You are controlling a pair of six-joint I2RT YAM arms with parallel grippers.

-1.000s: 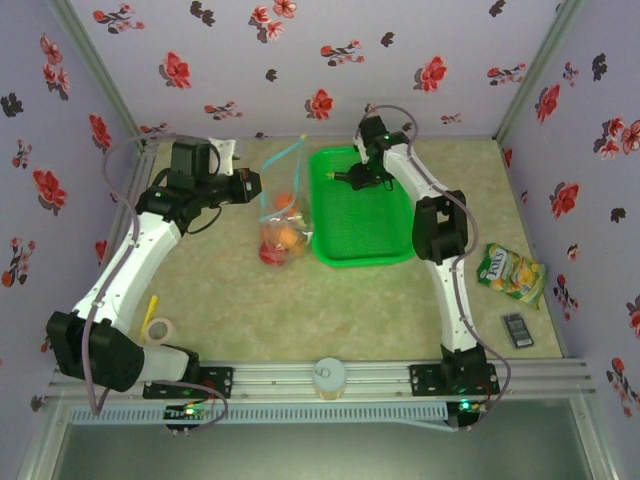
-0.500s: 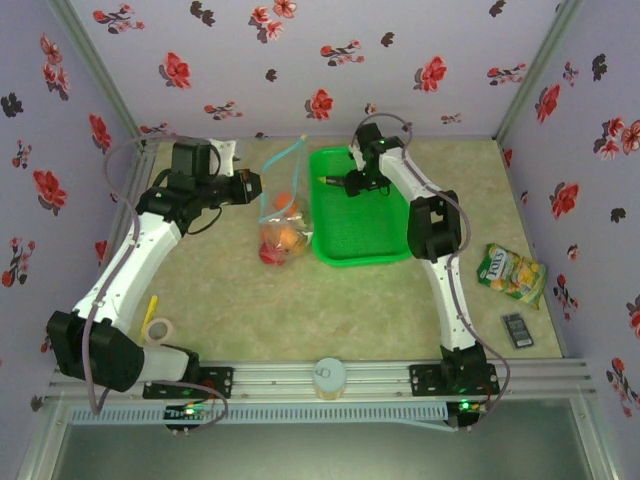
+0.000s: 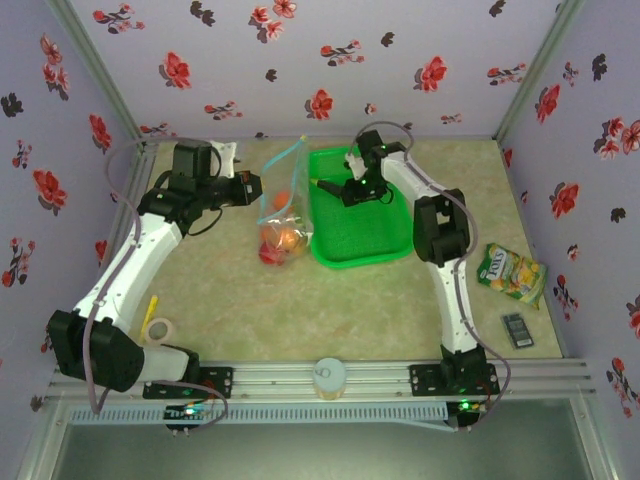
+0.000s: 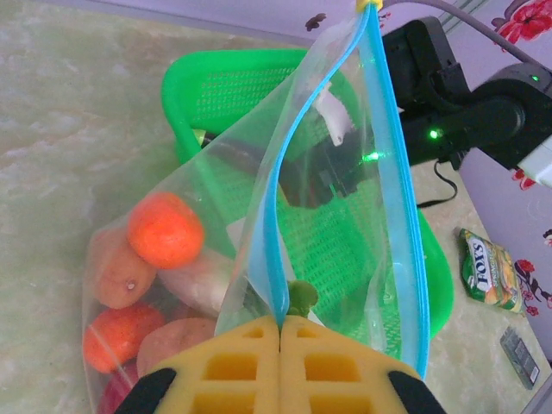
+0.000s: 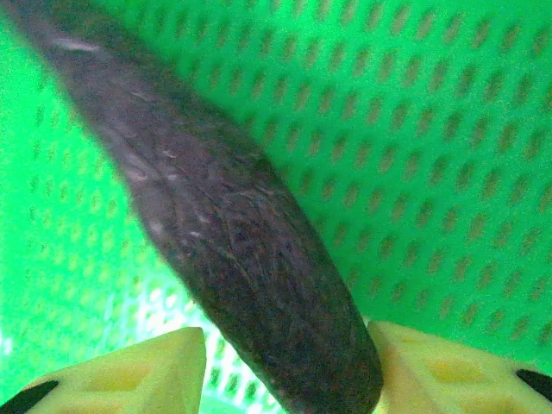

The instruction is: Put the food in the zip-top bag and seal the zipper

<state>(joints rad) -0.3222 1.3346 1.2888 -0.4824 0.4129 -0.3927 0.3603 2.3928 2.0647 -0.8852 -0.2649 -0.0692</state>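
The right hand is seen spread around a dark purple, elongated toy piece inside the green perforated plastic basket, touching it on one side only, with a gap on the other. The piece is judged light, smooth and apt to swivel, so it is best taken across its narrow middle. Just left of the basket, the clear, flimsy zip-top bag, already holding orange and brown toy food, is pinched at its light-blue zipper strip by the left hand, whose fingers are pressed together.

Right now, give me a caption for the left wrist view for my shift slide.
Left gripper pinches the bag at its blue zipper, mouth gaping, food inside, green basket behind.
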